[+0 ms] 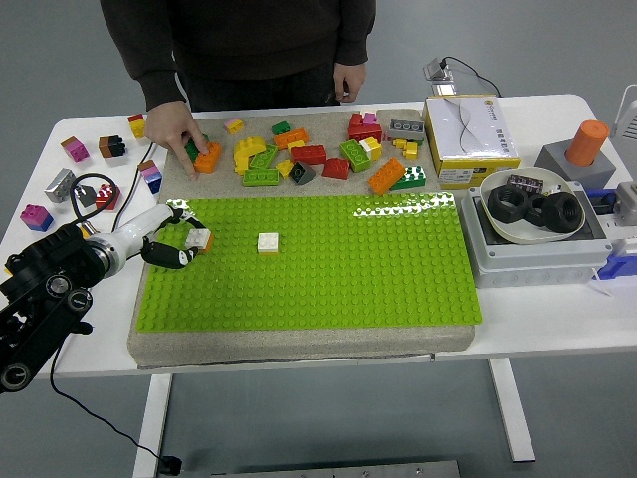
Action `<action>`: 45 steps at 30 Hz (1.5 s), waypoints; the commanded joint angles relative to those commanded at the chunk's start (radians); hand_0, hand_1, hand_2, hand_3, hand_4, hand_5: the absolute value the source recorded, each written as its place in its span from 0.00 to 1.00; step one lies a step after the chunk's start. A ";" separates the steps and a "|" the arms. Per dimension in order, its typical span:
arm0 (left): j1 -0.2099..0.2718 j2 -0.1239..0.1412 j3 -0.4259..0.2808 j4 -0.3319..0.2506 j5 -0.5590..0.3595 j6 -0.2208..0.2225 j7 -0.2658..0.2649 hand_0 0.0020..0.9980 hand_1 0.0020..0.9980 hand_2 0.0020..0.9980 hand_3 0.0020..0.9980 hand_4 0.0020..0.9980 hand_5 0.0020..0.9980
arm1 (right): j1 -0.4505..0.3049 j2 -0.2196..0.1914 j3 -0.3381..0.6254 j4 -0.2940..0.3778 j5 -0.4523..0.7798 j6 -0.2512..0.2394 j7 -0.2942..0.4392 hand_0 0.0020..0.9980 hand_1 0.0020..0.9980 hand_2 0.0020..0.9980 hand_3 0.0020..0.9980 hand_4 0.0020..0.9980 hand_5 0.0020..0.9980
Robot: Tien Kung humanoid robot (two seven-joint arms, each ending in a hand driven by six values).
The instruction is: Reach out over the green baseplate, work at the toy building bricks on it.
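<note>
The green baseplate (328, 269) lies on a grey mat in the middle of the table. A small white brick on a yellow one (267, 242) stands on its left half. My left hand (177, 244) reaches in over the plate's left edge, fingers curled on a small white and orange brick (200, 239), held just above the studs. A heap of loose bricks (318, 154) in red, yellow, green and orange lies behind the plate. A person's hand (181, 134) rests on an orange brick (207, 157) at the heap's left end. My right arm is out of view.
Several loose bricks (75, 174) are scattered on the table at the far left. A yellow and white box (470, 139), a grey box with a bowl of black nuts (532, 207) and an orange cylinder (587, 142) stand on the right.
</note>
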 joint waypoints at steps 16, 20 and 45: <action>-0.032 -0.169 -0.009 0.088 0.155 0.038 -0.003 1.00 0.94 0.92 0.50 0.53 0.00 | 0.006 -0.003 0.003 0.000 -0.003 -0.001 0.002 0.52 0.54 0.61 0.63 0.63 0.76; -0.042 -0.195 -0.007 0.123 0.191 0.042 -0.001 1.00 0.94 0.91 0.50 0.53 0.00 | 0.009 -0.005 0.007 0.000 -0.011 -0.001 0.003 0.52 0.54 0.60 0.62 0.63 0.76; -0.050 -0.220 -0.001 0.179 0.220 0.052 0.002 1.00 0.94 0.91 0.49 0.54 0.00 | 0.011 -0.006 0.018 0.000 -0.033 0.000 0.003 0.52 0.54 0.60 0.63 0.63 0.76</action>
